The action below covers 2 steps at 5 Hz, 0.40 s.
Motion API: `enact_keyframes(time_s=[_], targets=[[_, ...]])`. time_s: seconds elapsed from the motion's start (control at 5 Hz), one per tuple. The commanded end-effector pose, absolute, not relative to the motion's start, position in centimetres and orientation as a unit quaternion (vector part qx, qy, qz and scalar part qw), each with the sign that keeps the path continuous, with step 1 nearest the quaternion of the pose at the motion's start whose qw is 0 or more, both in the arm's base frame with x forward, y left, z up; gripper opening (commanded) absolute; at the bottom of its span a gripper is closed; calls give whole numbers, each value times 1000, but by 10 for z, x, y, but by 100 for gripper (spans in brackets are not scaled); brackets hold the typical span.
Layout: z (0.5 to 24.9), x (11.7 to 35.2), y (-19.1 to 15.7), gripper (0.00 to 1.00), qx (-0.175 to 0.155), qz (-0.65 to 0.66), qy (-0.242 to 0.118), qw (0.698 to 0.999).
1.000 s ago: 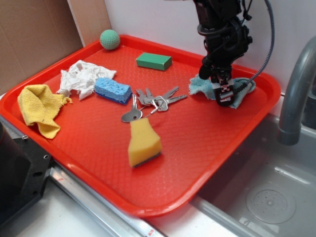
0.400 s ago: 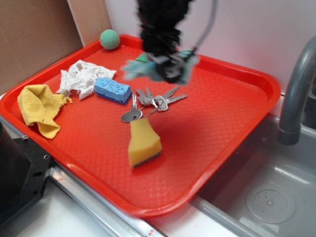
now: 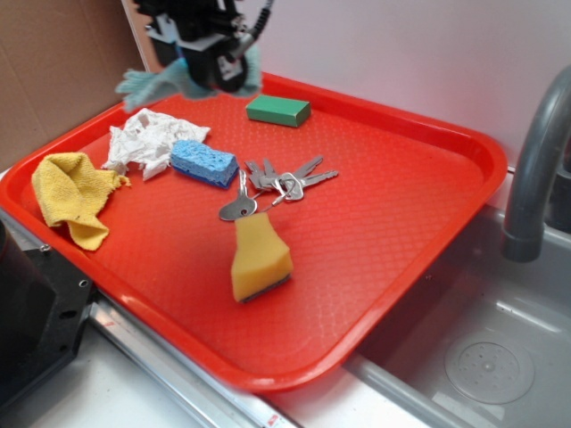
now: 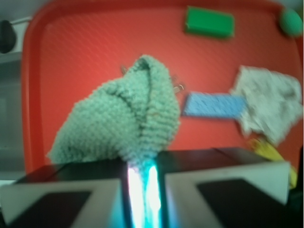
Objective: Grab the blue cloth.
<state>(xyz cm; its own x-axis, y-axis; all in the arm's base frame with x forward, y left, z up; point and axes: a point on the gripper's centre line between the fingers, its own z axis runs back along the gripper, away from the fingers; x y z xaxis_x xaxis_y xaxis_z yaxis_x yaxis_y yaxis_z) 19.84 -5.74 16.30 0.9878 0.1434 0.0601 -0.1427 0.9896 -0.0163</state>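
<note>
Wrist cam has the gripper [image 4: 141, 183] jaws pinched nearly together, just a thin sliver of gap, with the blue cloth [image 4: 124, 118] clamped in it. That cloth is pale teal, nubbly looped terry, bunched into a peak that spills out ahead of the fingertips. From outside, the gripper [image 3: 207, 76] hangs over the red tray's [image 3: 419, 214] back-left corner, with the cloth [image 3: 147, 83] dangling clear of it, above the white rag [image 3: 147, 140].

Fuzzy looped blue cloth [image 4: 124, 118], prob. terry; textured plastic tray [image 3: 375, 223].
</note>
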Motion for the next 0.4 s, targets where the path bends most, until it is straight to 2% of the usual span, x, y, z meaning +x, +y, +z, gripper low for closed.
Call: enact_keyframes(time_s=[0.0, 0.2], targets=[[192, 203, -73, 0, 31, 129, -43, 990], [188, 203, -75, 0, 36, 131, -43, 990]])
